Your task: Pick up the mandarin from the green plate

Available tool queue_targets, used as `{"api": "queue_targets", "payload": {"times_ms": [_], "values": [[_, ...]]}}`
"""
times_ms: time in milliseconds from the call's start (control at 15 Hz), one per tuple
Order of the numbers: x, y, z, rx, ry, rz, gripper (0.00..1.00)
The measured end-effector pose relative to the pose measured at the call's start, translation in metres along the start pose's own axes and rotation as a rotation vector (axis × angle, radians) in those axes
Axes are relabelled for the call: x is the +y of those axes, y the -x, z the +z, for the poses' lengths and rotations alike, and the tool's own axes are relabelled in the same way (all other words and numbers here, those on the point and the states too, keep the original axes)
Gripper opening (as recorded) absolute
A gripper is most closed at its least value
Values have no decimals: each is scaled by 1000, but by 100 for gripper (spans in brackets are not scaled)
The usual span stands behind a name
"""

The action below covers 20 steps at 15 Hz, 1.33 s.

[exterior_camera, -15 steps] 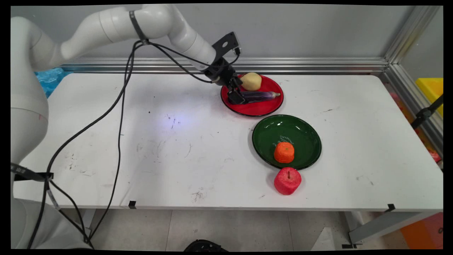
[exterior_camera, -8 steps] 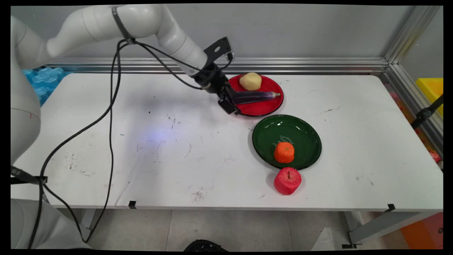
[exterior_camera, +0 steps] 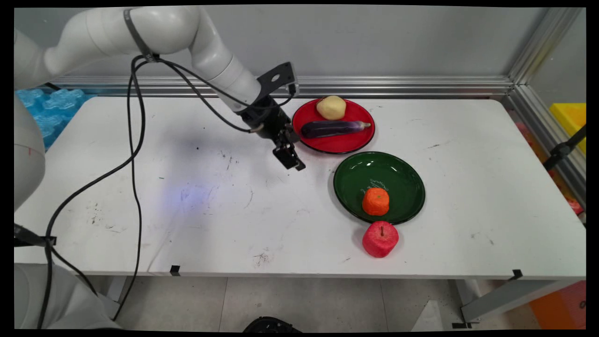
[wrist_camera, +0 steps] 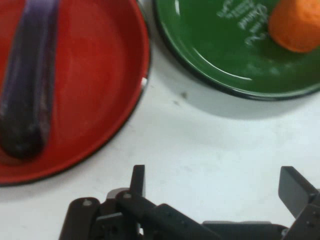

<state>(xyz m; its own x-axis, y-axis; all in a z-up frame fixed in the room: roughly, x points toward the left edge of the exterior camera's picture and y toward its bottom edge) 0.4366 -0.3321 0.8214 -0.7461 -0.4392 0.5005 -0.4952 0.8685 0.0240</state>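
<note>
A red plate [exterior_camera: 362,139] holds an eggplant [exterior_camera: 333,128] and a potato [exterior_camera: 331,107], a green plate [exterior_camera: 402,175] holds an orange [exterior_camera: 376,201] with an apple [exterior_camera: 380,239] beside its near rim, and the gripper [exterior_camera: 290,157] hangs jaws open and empty above bare worktop [exterior_camera: 224,206] just left of the red plate.

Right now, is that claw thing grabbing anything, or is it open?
Gripper: open, holding nothing, above bare table beside the red plate.
</note>
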Motion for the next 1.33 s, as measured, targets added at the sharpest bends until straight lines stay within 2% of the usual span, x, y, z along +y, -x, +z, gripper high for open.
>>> {"api": "queue_targets", "payload": {"times_ms": [600, 1333], "values": [[37, 3, -9, -38, 44, 15, 100], [58, -51, 16, 65, 8, 36, 100]]}}
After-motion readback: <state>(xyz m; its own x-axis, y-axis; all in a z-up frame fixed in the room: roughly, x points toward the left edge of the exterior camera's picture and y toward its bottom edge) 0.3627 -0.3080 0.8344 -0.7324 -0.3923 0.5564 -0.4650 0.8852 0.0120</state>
